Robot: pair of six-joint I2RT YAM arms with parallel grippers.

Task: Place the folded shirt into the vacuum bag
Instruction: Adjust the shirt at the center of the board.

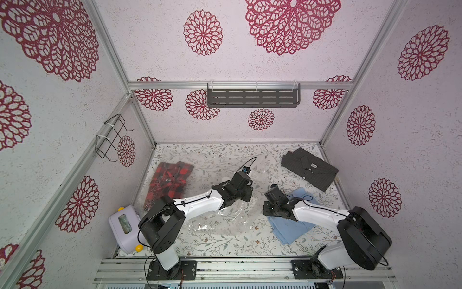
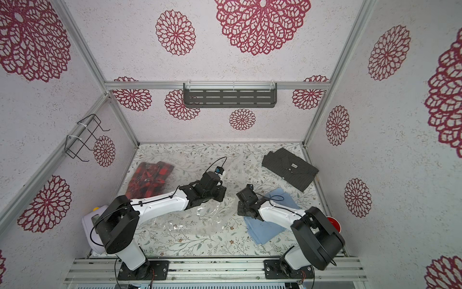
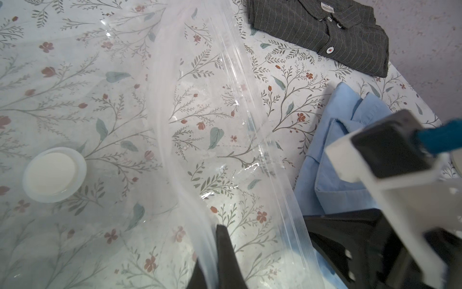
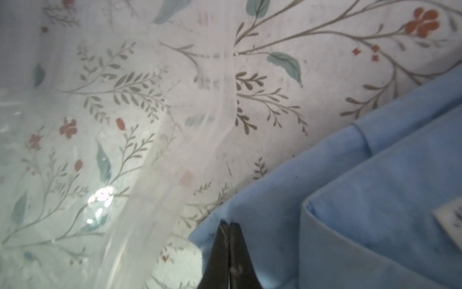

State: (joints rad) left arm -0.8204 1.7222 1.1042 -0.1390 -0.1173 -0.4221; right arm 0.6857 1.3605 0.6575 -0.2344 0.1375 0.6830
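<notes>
**Q:** How do the jaws of the right gripper [image 4: 228, 225] stand?
**A:** Pressed together, with nothing between them, just over a corner of the blue folded shirt [image 4: 375, 200]. The cloth lies smooth at the tips.

**Q:** And the left gripper [image 3: 211, 247]?
**A:** Closed on one film of the vacuum bag [image 3: 175, 100], close to its zip-seal edge [image 3: 250, 112]. That layer rises off the floral table [image 1: 225, 244] toward the jaws.

**Q:** Where is the shirt relative to the bag?
**A:** Outside it. It lies flat on the table just beside the zip-seal edge, on the robot's right, and in both top views it is partly under the right arm.

**Q:** How far does the bag extend?
**A:** Crinkled clear plastic covers the middle and left of the table. The round white valve disc [image 3: 53, 175] lies flat, near the left gripper.

**Q:** Are there other garments?
**A:** Two. A red plaid shirt [image 1: 170, 182] shows hazily through the plastic at the bag's far-left end. A dark pinstriped shirt [image 1: 310, 170], folded with its collar up, lies at the far right corner, apart from the bag.
</notes>
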